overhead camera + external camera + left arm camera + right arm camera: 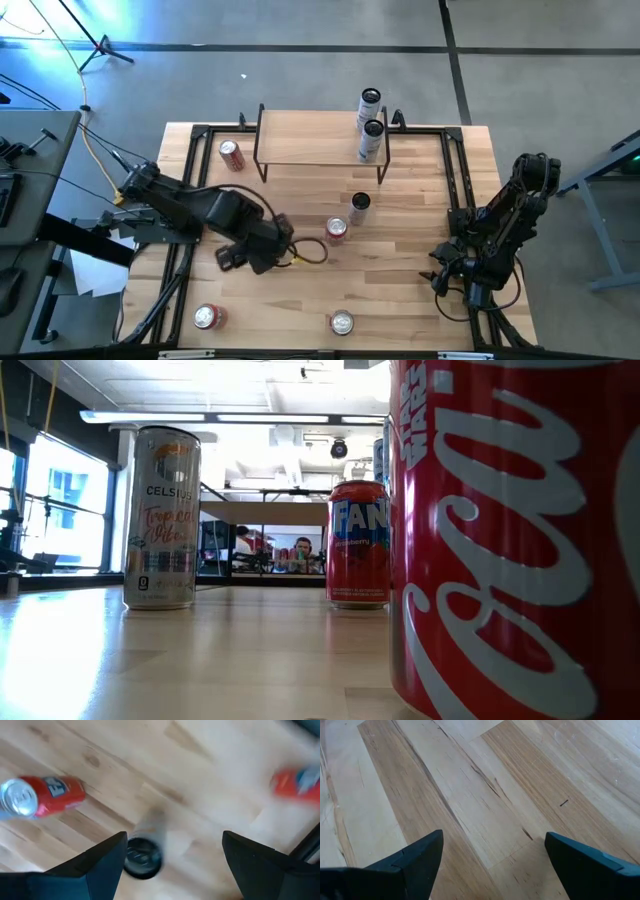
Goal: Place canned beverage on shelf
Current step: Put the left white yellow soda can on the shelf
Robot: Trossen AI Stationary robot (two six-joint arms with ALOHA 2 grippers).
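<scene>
Looking straight down: two cans (372,130) stand at the shelf's (300,140) right end; five wait on the worktop (420,300). Left pincer (300,252) spread, empty, high above the worktop. Right wrist view: right pincer (490,865) spread, empty, over bare worktop.

We see the Coca-Cola can (510,540) cut off by the low view's edges, hiding whatever stands behind it. Beside the Fanta can (42,797), the dark can (145,852) smears with blur, its label unreadable.
</scene>
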